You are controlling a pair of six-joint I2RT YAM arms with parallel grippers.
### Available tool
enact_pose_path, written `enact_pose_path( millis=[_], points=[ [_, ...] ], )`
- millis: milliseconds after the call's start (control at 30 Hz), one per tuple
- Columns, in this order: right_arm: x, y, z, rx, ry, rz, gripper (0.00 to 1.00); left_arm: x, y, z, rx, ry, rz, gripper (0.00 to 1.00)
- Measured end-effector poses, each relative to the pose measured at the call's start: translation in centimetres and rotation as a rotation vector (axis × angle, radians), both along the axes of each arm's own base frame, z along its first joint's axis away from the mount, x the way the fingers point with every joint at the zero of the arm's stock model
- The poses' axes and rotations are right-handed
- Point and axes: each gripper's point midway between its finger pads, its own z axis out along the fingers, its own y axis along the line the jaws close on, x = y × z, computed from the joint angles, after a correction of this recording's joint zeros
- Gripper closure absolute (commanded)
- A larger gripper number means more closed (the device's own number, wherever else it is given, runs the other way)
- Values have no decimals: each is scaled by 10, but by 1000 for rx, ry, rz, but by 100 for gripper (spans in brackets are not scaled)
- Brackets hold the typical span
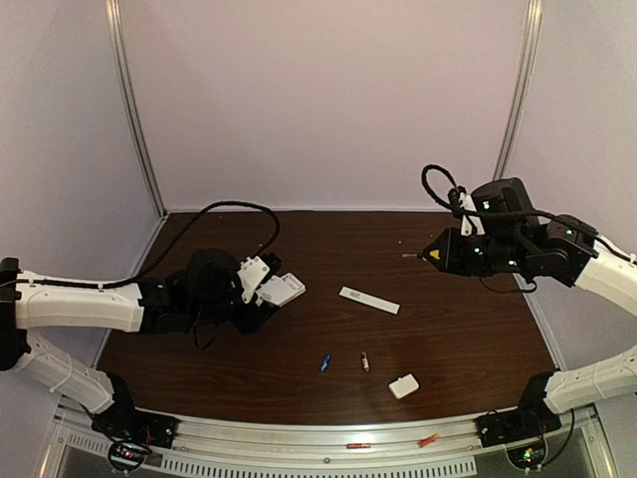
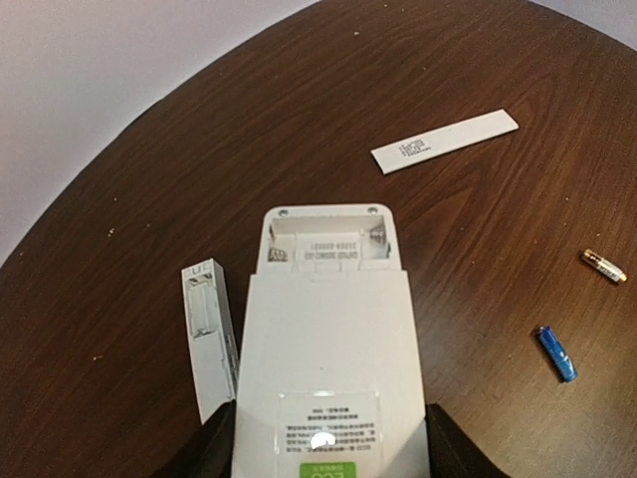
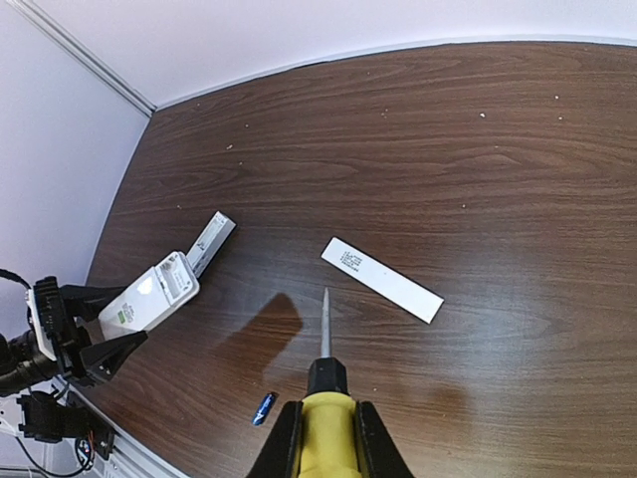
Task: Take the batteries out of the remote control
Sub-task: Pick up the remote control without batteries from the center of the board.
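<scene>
Batteries (image 1: 325,362) lie loose, lower centre. Our left gripper (image 1: 261,291) clamps the remote (image 2: 328,329); our right gripper (image 3: 324,440), the screwdriver (image 3: 326,376).

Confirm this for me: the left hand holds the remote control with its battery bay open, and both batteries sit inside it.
Not the batteries. The left wrist view shows the left hand holding the remote control with its battery bay open but empty; the blue battery and the gold battery lie on the table.
</scene>
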Motion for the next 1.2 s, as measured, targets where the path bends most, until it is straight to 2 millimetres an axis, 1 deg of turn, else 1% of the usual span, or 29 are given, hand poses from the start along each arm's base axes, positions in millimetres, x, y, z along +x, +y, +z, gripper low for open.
enact_pose_path(
  millis=[133,300,467,567,667,767,800,833,867,1000,1067,1133,1200],
  points=[
    [-3,-10,-1,7,-11,-34,100,2,-2,-20,-14,33,28,100],
    [-5,-16,-6,8,-8,-52,100,5,-6,-43,-34,60,56,100],
    [-8,-19,-15,-4,3,-53,100,0,-5,-72,-24,102,64,100],
    [-9,-20,-20,-9,11,-54,100,-3,-4,-79,-29,117,70,93],
    [-10,-21,-24,-13,15,-54,100,-5,-3,-82,-46,124,76,81],
    [-10,-21,-28,-17,20,-55,100,-8,0,-86,-51,136,81,64],
    [-10,-21,-29,-17,22,-55,100,-10,1,-90,-49,144,80,54],
    [-10,-21,-30,-17,23,-55,100,-11,2,-92,-48,150,81,42],
    [-10,-20,-30,-15,24,-53,100,-13,4,-94,-46,157,81,35],
    [-7,-15,-30,-7,22,-45,100,-16,6,-99,-46,172,82,32],
    [-6,-11,-32,-1,22,-36,100,-15,5,-97,-54,169,81,14],
    [-6,-8,-35,4,27,-24,100,-15,4,-97,-56,167,81,5],
    [-6,-3,-40,10,34,-7,100,-15,4,-95,-60,166,82,2]
  ],
)
